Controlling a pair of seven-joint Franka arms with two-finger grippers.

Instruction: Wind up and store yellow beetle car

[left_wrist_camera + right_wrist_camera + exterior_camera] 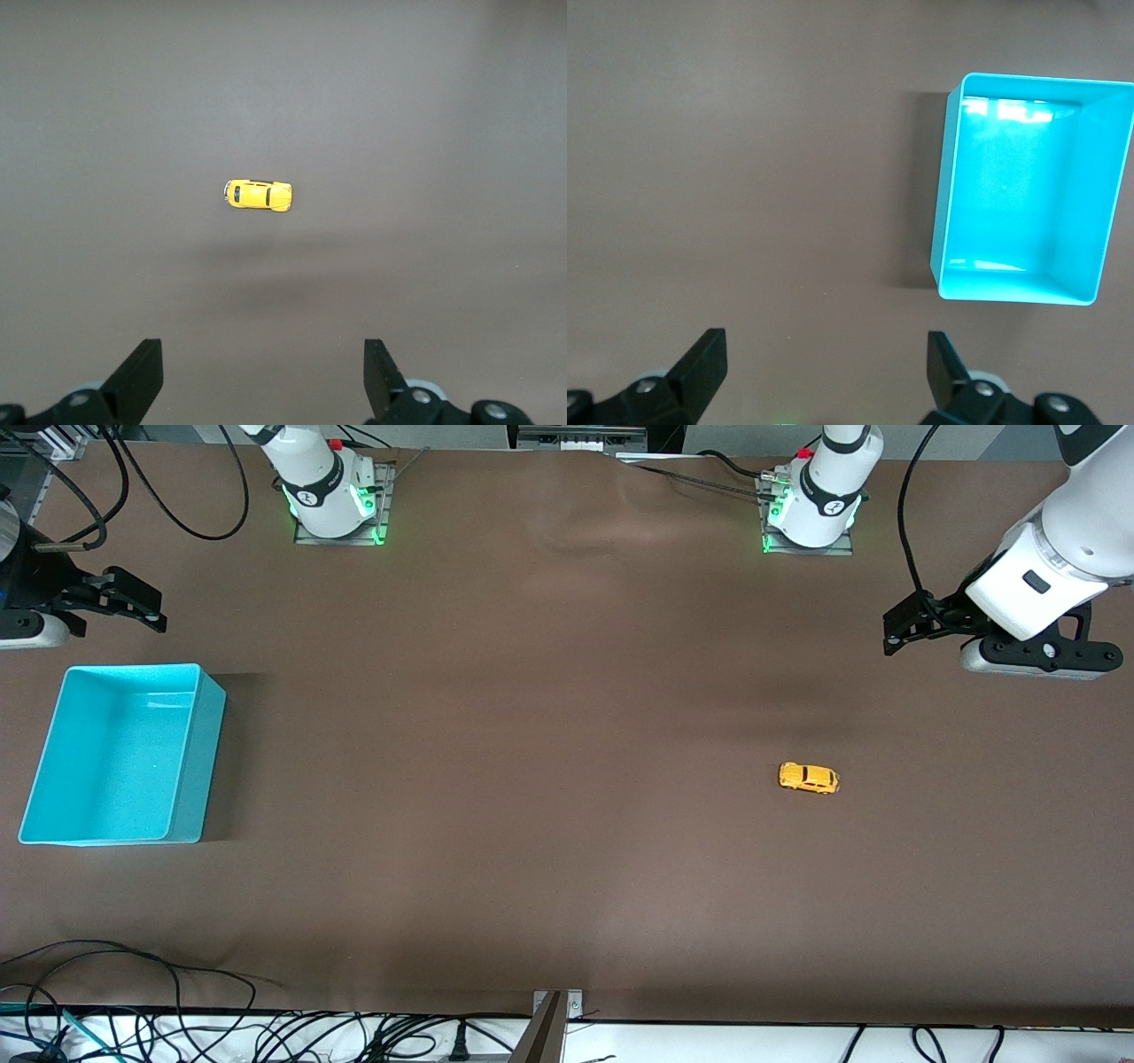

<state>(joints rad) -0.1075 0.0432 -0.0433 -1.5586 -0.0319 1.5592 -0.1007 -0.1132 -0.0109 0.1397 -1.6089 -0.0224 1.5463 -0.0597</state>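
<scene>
The yellow beetle car (pixel 808 778) stands alone on the brown table toward the left arm's end; the left wrist view shows it (pixel 258 195) from above. My left gripper (pixel 899 631) hangs open in the air over bare table near that end, well apart from the car, its fingers (pixel 142 376) wide with nothing between them. My right gripper (pixel 142 602) is also open and empty, up in the air over the table beside the turquoise bin (pixel 205 753). That bin (pixel 948 177) is empty inside.
Both arm bases (pixel 332 500) stand along the table edge farthest from the front camera. Loose black cables (pixel 177 1027) lie off the table's edge nearest that camera. A grey bracket (pixel 554 1019) sits at the middle of that edge.
</scene>
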